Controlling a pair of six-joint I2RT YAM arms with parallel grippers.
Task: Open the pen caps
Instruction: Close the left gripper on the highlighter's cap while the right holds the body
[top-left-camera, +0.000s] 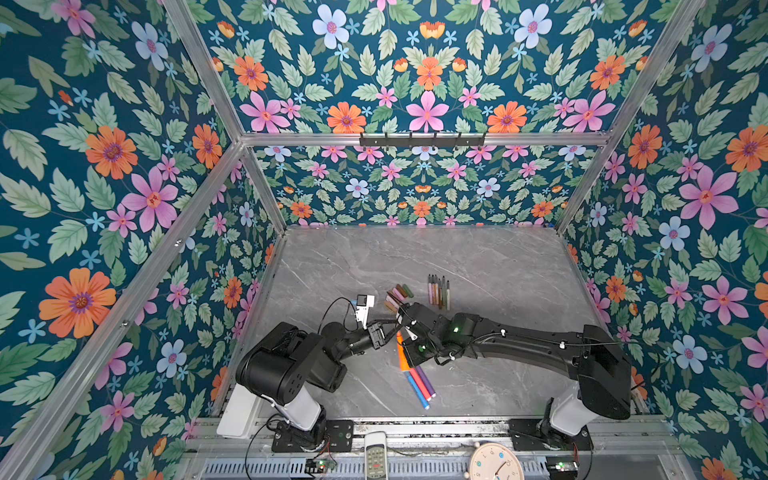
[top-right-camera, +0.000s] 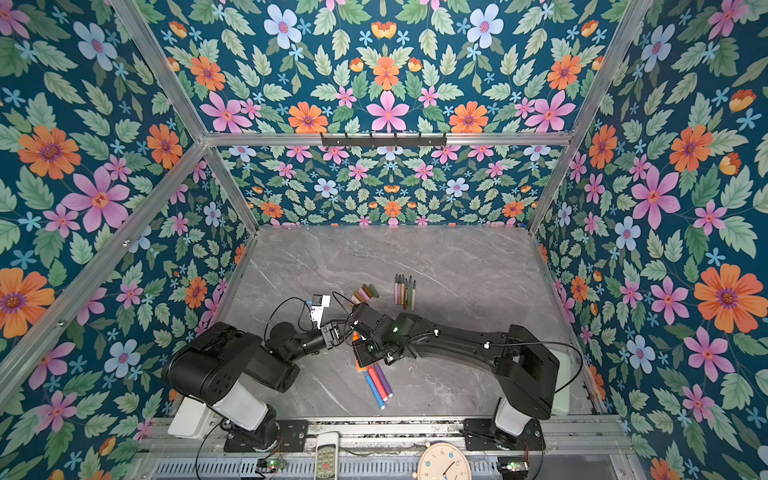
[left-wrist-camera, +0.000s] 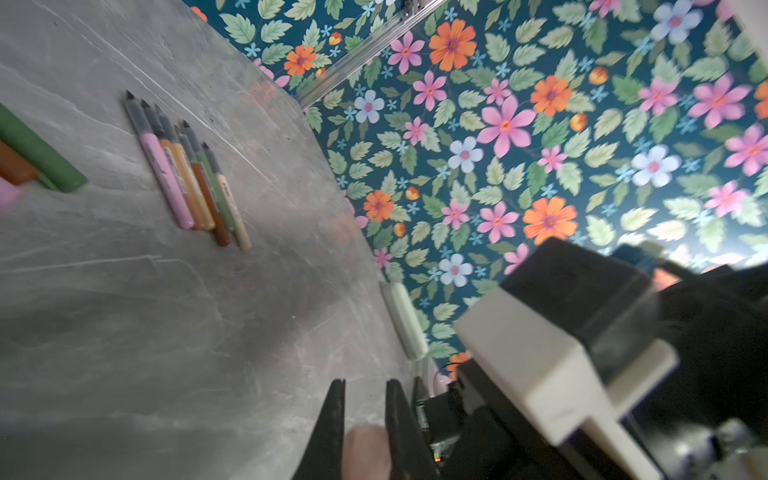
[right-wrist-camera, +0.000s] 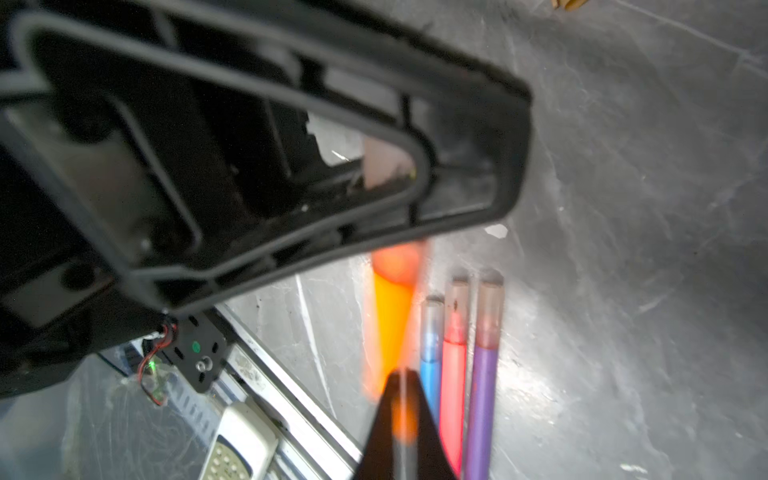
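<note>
Orange pen (right-wrist-camera: 392, 324) clamped by right end effector (right-wrist-camera: 401, 374); left end effector (left-wrist-camera: 365, 382) pinches its cap (left-wrist-camera: 365, 449).

Between the fingers of the left gripper (left-wrist-camera: 365, 382) sits a pale pinkish lump (left-wrist-camera: 366, 451), far too blurred to name and sliced off by the picture's edge. The orange pen (right-wrist-camera: 392, 324) is a streak in the right wrist view, its far end lost behind an out-of-focus black frame (right-wrist-camera: 478, 137), its near end swallowed where the right gripper (right-wrist-camera: 402, 374) pinches together. Beside the orange pen, the blue pen (right-wrist-camera: 430, 361), red pen (right-wrist-camera: 453, 374) and purple pen (right-wrist-camera: 484, 374) run off the picture. In both top views the right arm (top-left-camera: 519, 336) covers much of the orange pen, and beyond it the pen caps (top-left-camera: 398, 296) are half hidden, too small to count.
</note>
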